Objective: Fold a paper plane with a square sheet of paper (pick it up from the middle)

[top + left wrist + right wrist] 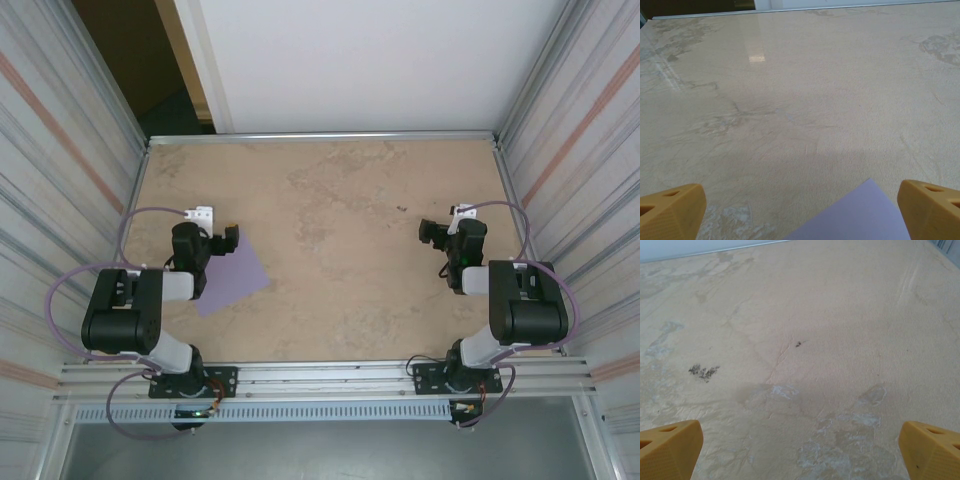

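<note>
Square sheet of thin lavender-purple paper (235, 277) flat near beige marbled counter's (340, 190) left edge, by wide-spread left claw (800, 206); right claw (800, 447) spread too.

The left arm (125, 310) and right arm (525, 305) sit folded, elbows bent back above their bases. The left gripper (228, 241) and right gripper (432, 233) angle inward, jaws wide apart and empty.
</note>
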Motion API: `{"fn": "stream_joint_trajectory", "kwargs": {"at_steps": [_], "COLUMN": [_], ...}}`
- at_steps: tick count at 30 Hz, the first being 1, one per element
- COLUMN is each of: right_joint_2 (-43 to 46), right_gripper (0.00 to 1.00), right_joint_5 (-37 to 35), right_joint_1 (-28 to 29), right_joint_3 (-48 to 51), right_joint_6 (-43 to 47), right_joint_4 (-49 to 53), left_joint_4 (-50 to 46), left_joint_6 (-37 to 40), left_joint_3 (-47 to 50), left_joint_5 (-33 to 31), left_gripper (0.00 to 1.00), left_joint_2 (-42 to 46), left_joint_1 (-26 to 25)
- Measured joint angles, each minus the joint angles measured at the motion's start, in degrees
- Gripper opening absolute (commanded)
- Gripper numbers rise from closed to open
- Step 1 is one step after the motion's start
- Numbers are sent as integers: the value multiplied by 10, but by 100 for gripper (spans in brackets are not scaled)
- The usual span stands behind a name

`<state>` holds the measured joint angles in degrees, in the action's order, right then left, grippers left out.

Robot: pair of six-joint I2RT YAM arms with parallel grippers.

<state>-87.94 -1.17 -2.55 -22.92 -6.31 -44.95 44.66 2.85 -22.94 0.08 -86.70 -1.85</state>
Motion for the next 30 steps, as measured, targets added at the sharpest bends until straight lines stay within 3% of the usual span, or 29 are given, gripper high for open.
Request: {"fn": "stream_joint_trajectory", "kwargs": {"at_steps": [5, 8, 15, 24, 30], "right_joint_2": [2, 23, 104, 152, 135], "right_gripper": [99, 99, 99, 99, 99], "right_joint_5": [-1, -3, -33, -25, 30], "right_joint_1": [1, 7, 58, 150, 202], "right_joint_3": [-2, -31, -143, -265, -289], "right_joint_6": [1, 9, 6, -125, -224], "right_joint_4": [9, 83, 243, 460, 539], "left_joint_4": [-3, -22, -194, -472, -570], "left_joint_6": [-1, -5, -38, -234, -347], "left_joint_3": [1, 2, -56, -217, -192], "left_joint_5": [3, -14, -47, 4, 59], "left_gripper": [99, 99, 99, 99, 98], "left_joint_2": [7, 40, 158, 236, 210], "left_joint_1": [4, 6, -2, -5, -5]}}
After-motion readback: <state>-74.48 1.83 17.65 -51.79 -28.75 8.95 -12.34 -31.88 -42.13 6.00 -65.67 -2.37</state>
